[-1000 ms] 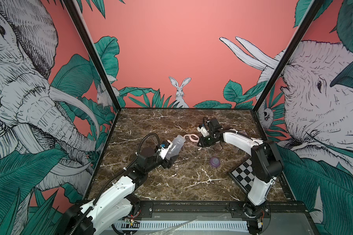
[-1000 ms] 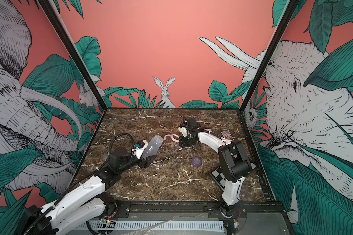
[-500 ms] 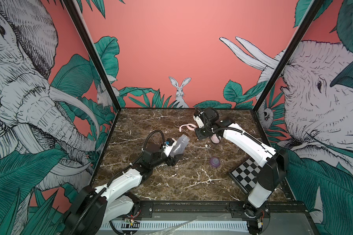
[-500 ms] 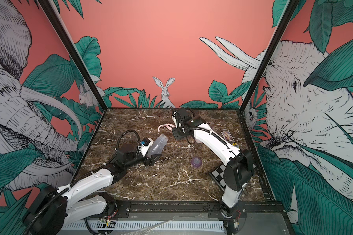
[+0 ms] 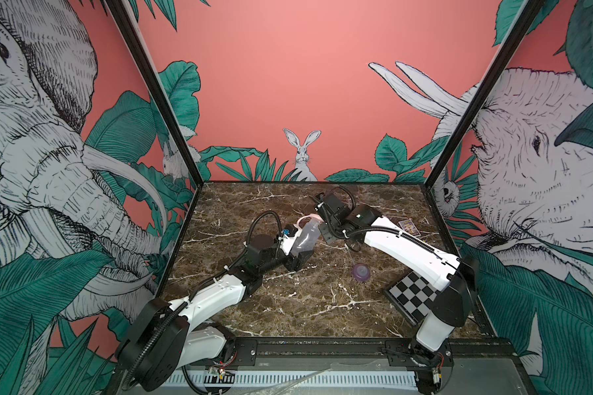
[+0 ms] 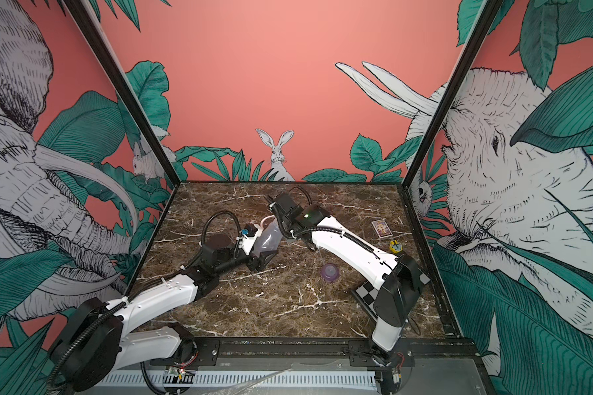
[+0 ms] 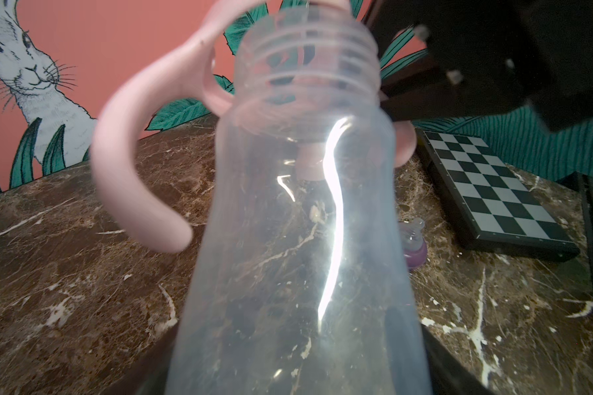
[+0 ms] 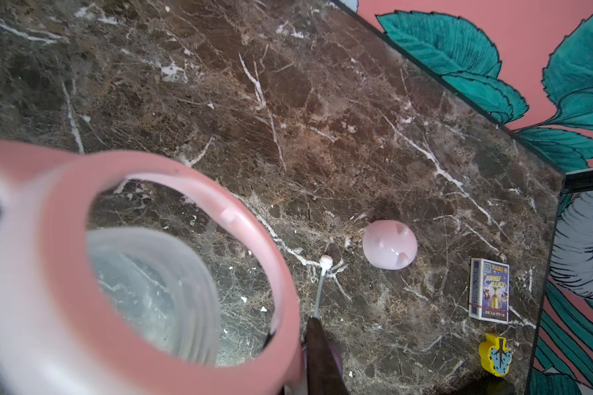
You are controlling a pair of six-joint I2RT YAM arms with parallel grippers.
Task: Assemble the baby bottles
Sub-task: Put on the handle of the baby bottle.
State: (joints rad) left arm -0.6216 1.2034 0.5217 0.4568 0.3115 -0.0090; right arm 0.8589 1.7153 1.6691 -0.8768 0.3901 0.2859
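1. Left claw [image 5: 300, 251] was clamped on the lower part of the frosted bottle body [image 5: 307, 234]. It held the body clear of the bench [image 5: 288, 307] and tilted, with the threaded mouth pointing up toward the back wall.
2. Right claw [image 5: 322, 224] was pressed together on the pale pink two-handled ring [image 7: 131, 164], holding it at the bottle's mouth. The right wrist view looked down through the ring into the neck, which sat off-centre inside it.
3. Whether the ring had passed over the threads could not be told. In the left wrist view one handle curled down beside the neck, and pink showed through the plastic behind it.
4. Both claws met above the middle of the bench, toward the back.
5. Nearer the front, the purple nipple collar [image 5: 361, 272] stood on the marble between the raised bottle and the checkerboard [image 5: 415, 297], apart from both. Its thin straw [image 8: 320, 284] lay flat, with the weighted tip toward the dome cap [image 8: 389, 248].
6. That pink eared cap rested on the bench just past the straw's tip and was seen only in the right wrist view.
7. Near the right wall the card box [image 6: 380, 228] lay flat with a small yellow piece [image 6: 395, 246] close by. The checkerboard sat at the right front corner, partly under the right arm.
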